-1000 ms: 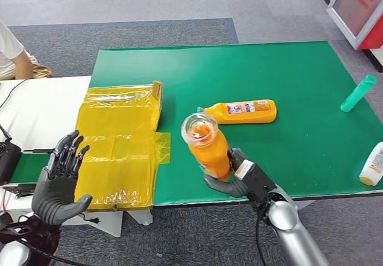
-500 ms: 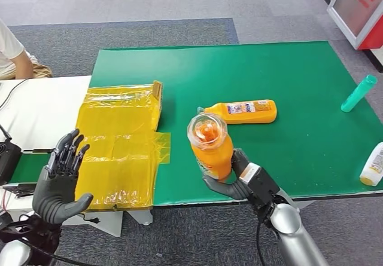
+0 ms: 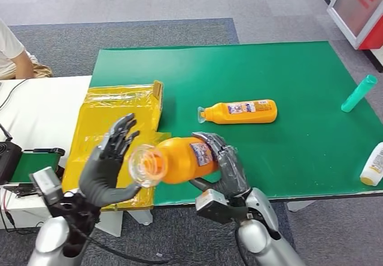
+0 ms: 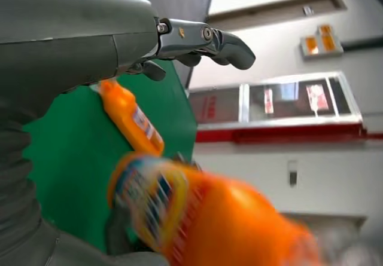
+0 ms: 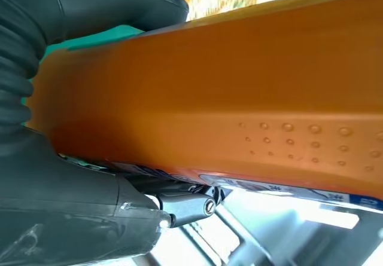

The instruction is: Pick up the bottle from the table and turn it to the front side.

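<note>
The orange plastic bottle (image 3: 183,158) lay sideways above the near edge of the green counter (image 3: 289,69), gripped round its body by the right hand (image 3: 223,167), apparently so its label could be turned. The left hand (image 3: 106,167) was spread just beside its clear cap, holding nothing, likely ready to help.

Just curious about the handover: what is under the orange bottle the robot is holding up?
The orange plastic bottle hangs sideways in the right hand; below lie the green table mat's edge and yellow plastic sheet. Its body hides what is directly beneath.
</note>
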